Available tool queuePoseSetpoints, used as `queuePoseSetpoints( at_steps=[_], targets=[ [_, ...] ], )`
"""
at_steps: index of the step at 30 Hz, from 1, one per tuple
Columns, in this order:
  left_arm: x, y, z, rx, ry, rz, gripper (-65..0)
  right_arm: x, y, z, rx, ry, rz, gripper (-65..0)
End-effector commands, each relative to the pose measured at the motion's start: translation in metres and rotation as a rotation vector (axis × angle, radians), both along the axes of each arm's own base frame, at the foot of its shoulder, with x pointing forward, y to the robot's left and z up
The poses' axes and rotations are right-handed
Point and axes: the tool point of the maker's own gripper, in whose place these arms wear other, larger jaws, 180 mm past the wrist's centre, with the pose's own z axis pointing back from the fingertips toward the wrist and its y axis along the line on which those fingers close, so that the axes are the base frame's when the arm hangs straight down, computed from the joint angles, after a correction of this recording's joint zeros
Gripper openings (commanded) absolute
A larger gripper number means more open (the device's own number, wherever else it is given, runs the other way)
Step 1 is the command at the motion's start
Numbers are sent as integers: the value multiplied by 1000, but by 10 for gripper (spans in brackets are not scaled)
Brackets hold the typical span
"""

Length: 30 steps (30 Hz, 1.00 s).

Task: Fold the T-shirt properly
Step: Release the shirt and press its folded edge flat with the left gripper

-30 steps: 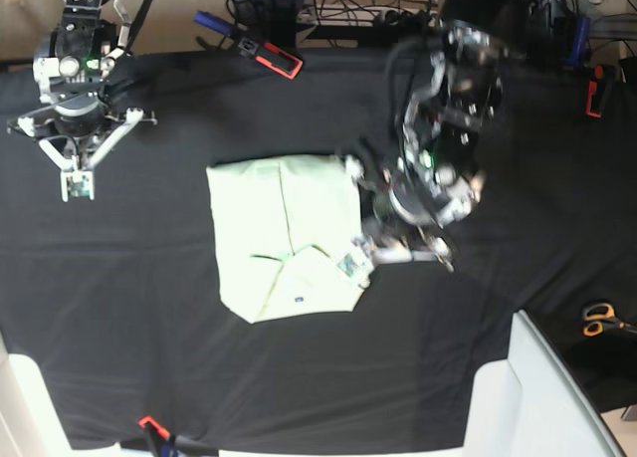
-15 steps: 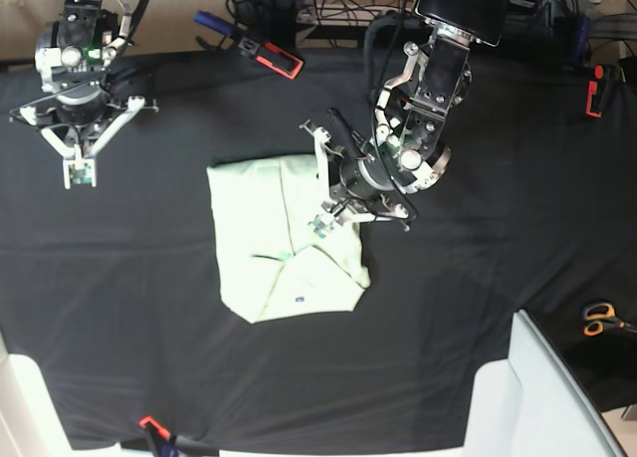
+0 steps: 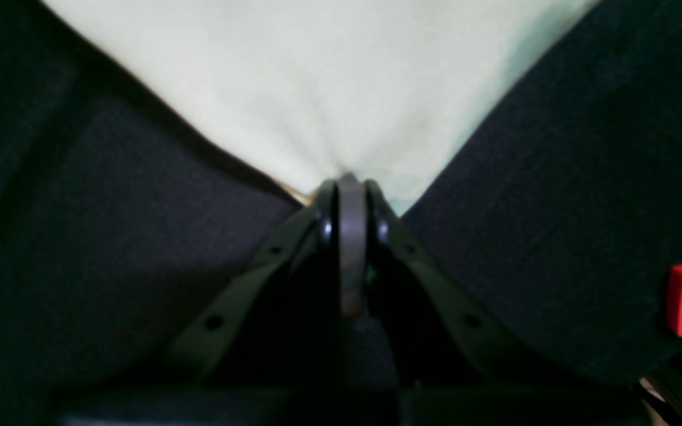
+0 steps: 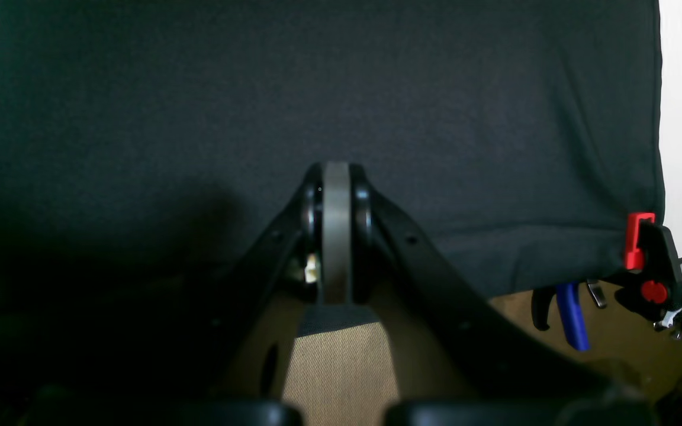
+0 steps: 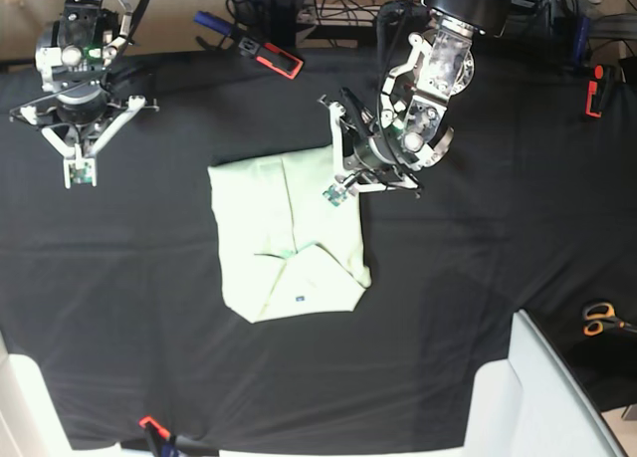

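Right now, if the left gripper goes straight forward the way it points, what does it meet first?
The T-shirt. The left gripper is shut, its tip already at the shirt's corner, so it would probably push into the cloth; depth is unclear.

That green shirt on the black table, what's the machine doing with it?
A two-armed robot is folding the T-shirt, which already lies as a compact rectangle on the black table covering. The left gripper is shut, with its tip at a corner of the shirt's top edge; whether it pinches the cloth is hard to tell. The right gripper is shut and empty, off to the side over bare covering.
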Motion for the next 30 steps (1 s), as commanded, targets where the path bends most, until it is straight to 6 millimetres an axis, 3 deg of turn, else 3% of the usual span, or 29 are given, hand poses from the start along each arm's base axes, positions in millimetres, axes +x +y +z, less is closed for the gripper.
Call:
queuePoseSetpoints(
  at_steps=[1, 7, 11, 15, 21, 26, 30],
  targets=[
    [12, -4, 14, -17, -47, -2, -650, 7, -2, 10, -16, -39, 3, -650],
    [31, 1, 69, -11, -182, 1, -650, 7, -2, 10, -16, -39, 3, -650],
    [46, -2, 86, -22, -233, 2, -650, 7, -2, 10, -16, -39, 3, -650],
    [51, -18, 67, -51, -185, 12, -650, 7, -2, 10, -16, -39, 3, -650],
    [41, -28, 33, -57, -85, 12, -650, 6, -2, 10, -16, -38, 3, -650],
    [25, -14, 17, -28, -40, 19, -650, 6, -4, 10, -17, -37, 0, -650],
    [24, -7, 17, -15, -41, 19, -650, 6, -3, 10, -16, -38, 2, -650]
  ],
)
